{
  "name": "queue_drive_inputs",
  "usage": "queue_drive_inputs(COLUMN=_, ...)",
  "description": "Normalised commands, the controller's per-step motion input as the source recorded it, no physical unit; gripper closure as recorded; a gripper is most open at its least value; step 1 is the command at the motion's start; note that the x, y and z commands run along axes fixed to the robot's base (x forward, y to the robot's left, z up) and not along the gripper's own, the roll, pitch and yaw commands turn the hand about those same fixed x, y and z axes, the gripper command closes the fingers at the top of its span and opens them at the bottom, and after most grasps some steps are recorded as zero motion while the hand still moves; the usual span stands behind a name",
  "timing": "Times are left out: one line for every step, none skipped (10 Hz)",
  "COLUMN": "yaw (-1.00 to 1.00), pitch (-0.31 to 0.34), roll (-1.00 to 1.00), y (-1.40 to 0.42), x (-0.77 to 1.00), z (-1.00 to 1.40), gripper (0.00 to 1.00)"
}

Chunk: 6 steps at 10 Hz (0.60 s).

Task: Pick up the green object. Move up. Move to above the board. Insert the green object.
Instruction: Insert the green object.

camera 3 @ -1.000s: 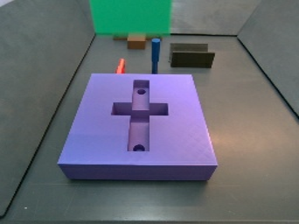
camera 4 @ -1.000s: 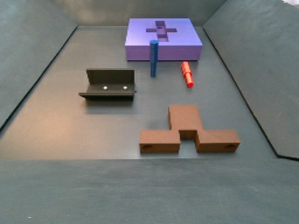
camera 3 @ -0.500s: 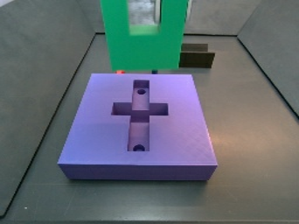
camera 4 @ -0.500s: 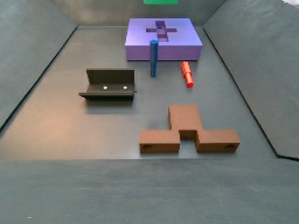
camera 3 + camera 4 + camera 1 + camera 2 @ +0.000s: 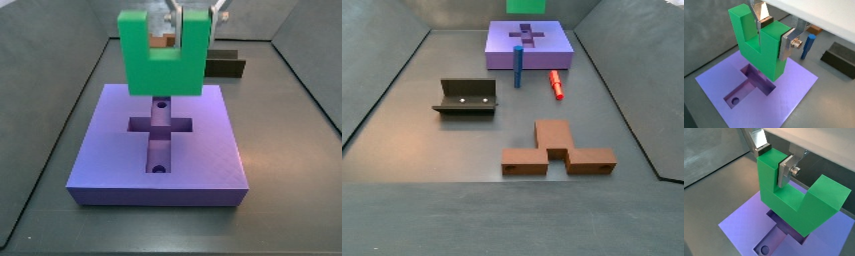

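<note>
The green object (image 5: pixel 163 55) is a bright green U-shaped piece, prongs up, hanging above the far half of the board (image 5: pixel 201 150). The gripper (image 5: pixel 187 12) is shut on one prong. In both wrist views one finger (image 5: pixel 757 22) sits in the notch and the other (image 5: pixel 787 45) on the prong's outer face. The green object (image 5: pixel 761 47) (image 5: pixel 794 200) hangs over the board's cross-shaped recess (image 5: pixel 754 80) (image 5: pixel 784 228). The board (image 5: pixel 529 42) is a purple slab with two round holes. In this side view only a strip of the green object (image 5: pixel 527 5) shows at the top edge.
A thin blue post (image 5: pixel 517 65) stands and a red piece (image 5: pixel 555 84) lies beside the board. The fixture (image 5: pixel 466 96) and a brown blocky piece (image 5: pixel 556 150) lie further off. A dark olive box (image 5: pixel 227 66) sits behind the board, also in a wrist view (image 5: pixel 841 57).
The green object has come down lower above the board's far half, so that its notch now shows.
</note>
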Motion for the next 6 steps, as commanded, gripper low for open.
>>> queue_drive_inputs(yaw=0.10, pitch=-0.209, roll=0.09, y=-0.10, x=0.01, z=-0.35, gripper=1.00)
queue_drive_inputs(yaw=0.09, pitch=-0.099, roll=0.21, y=-0.11, x=0.05, z=-0.23, gripper=1.00)
queue_drive_inputs(yaw=0.01, pitch=0.000, roll=0.27, y=-0.05, x=0.07, z=-0.19, gripper=1.00)
queue_drive_inputs(yaw=0.00, pitch=0.010, roll=0.27, y=0.00, x=0.05, z=-0.19, gripper=1.00)
queue_drive_inputs(yaw=0.00, pitch=0.000, roll=0.22, y=-0.01, x=0.04, z=-0.27, gripper=1.00)
queue_drive_inputs(yaw=0.00, pitch=0.000, roll=0.11, y=-0.06, x=0.09, z=-0.27, gripper=1.00)
